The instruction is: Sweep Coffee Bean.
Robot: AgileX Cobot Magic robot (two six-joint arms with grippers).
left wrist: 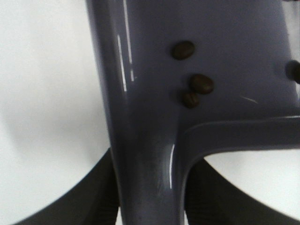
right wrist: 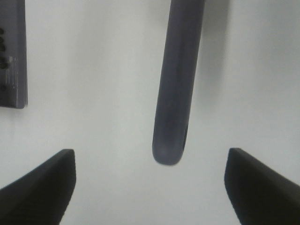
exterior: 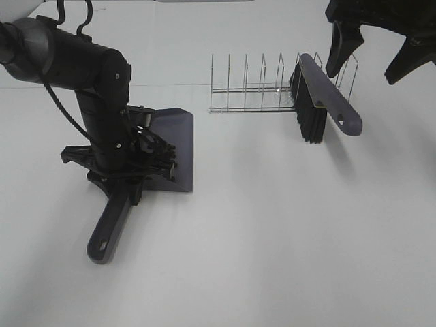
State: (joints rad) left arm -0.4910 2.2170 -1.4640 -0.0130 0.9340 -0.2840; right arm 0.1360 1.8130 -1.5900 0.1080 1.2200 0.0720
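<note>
A grey-purple dustpan (exterior: 178, 136) lies on the white table at the left. My left gripper (exterior: 129, 180) is shut on its handle (exterior: 105, 235) just behind the pan. In the left wrist view several coffee beans (left wrist: 200, 83) lie in the pan (left wrist: 234, 42), with my fingers (left wrist: 93, 201) on either side of the handle. A black-bristled brush (exterior: 320, 102) leans in the wire rack (exterior: 245, 88). My right gripper (exterior: 368, 65) is open and empty above it. In the right wrist view the brush handle (right wrist: 177, 84) ends between and beyond my open fingers (right wrist: 37, 187).
The wire rack stands at the back centre with several empty slots. In the right wrist view the edge of a grey panel (right wrist: 13, 56) with dark spots shows at one side. The white table (exterior: 286, 238) stretches from the dustpan to the right.
</note>
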